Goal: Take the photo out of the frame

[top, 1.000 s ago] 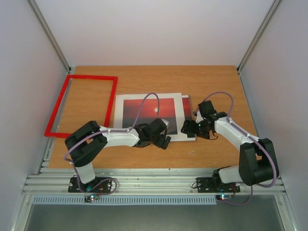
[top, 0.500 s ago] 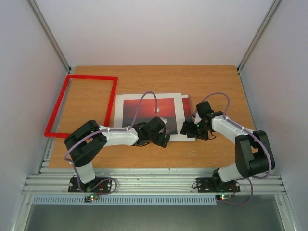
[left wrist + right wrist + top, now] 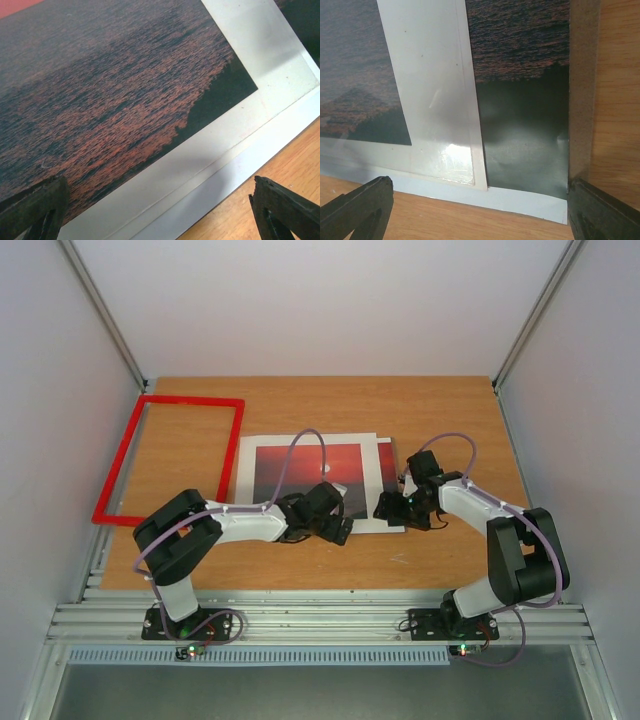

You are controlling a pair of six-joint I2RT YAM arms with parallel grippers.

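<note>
The empty red frame lies flat at the table's left. The sunset photo lies in the middle on a loose stack of sheets. My left gripper is open low over the photo's near edge. In the left wrist view its gripper spans the dark sea, the white margin and a white sheet beneath. My right gripper is open at the stack's near right corner. In the right wrist view its gripper straddles a glossy white-margined corner and a dark print under it.
A brown board edge runs along the dark print's right side. White walls close in the table on the left, back and right. A metal rail runs along the near edge by the arm bases.
My right gripper has come down a little at the stack's corner, its elbow drawn in. The left gripper has stayed over the photo's near edge.
</note>
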